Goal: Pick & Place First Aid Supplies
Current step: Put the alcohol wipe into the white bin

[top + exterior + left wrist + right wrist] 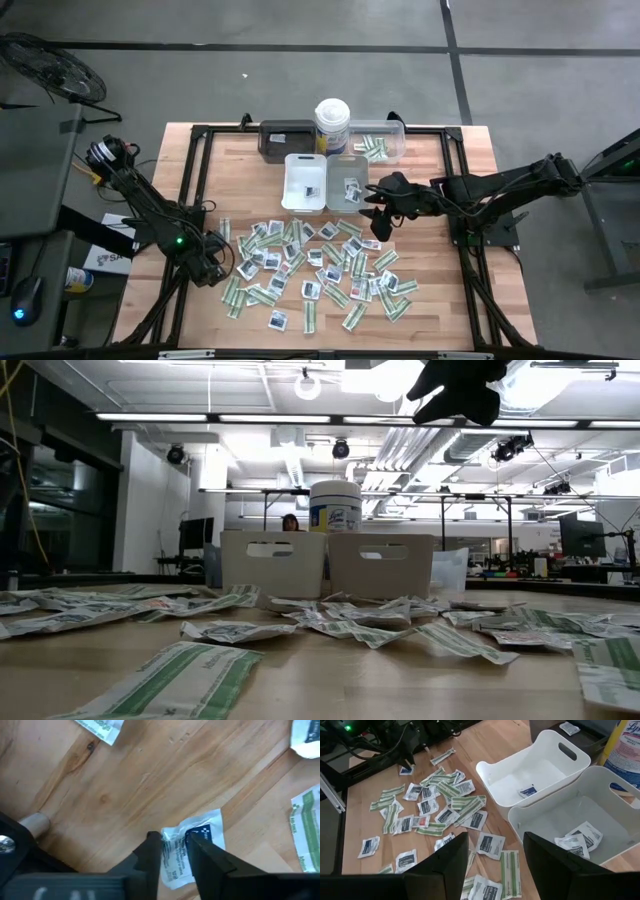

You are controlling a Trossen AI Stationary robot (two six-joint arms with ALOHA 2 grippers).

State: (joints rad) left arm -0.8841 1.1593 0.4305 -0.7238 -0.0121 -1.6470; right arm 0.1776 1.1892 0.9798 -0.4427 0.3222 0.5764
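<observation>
White tray holds one sachet, grey tray several; left claw is closing on a packet; right claw spread.

Table: pale honey wood with darker grain streaks, framed in black. Scattered across it, beside the white tray, lie white sachets printed with dark blue blocks and narrow strips banded pale green and white; the sachet between the black fingers of the left gripper is white with a navy patch. Next to the white tray sit a light grey tray, a dark grey tray, a clear tray, and a white canister with a blue-and-yellow label.
</observation>
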